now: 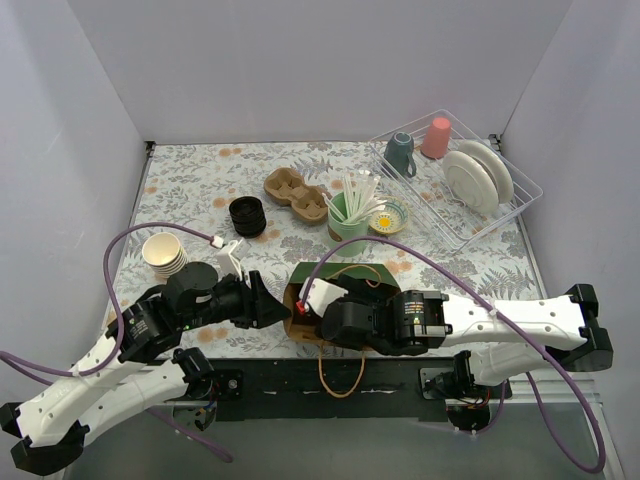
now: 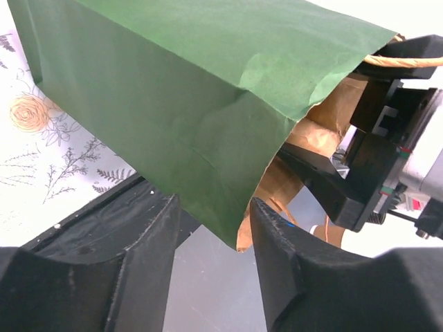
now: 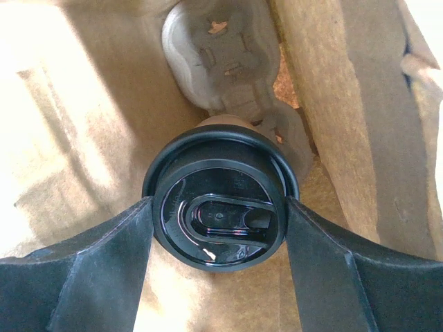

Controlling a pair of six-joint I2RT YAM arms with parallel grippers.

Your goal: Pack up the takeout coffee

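The takeout coffee (image 3: 219, 207) shows from above as a round black lid on a brown cup. It hangs inside a paper bag (image 2: 173, 104), green outside and brown inside. My right gripper (image 3: 219, 207) is shut on it, one finger against each side of the lid. A grey pulp carrier (image 3: 221, 62) lies on the bag's floor just beyond the cup. In the top view the bag (image 1: 318, 270) stands at the table's near edge with the right arm reaching into it. My left gripper (image 2: 212, 202) is open at the bag's mouth, the green corner hanging between its fingertips.
Farther back on the table are a brown cup carrier (image 1: 296, 195), a black stack of lids (image 1: 247, 216), stacked paper cups (image 1: 165, 255), a green cup of stirrers (image 1: 350, 215) and a small bowl (image 1: 389, 217). A wire dish rack (image 1: 520, 195) at the back right holds a teal mug (image 1: 400, 152), a pink cup and plates.
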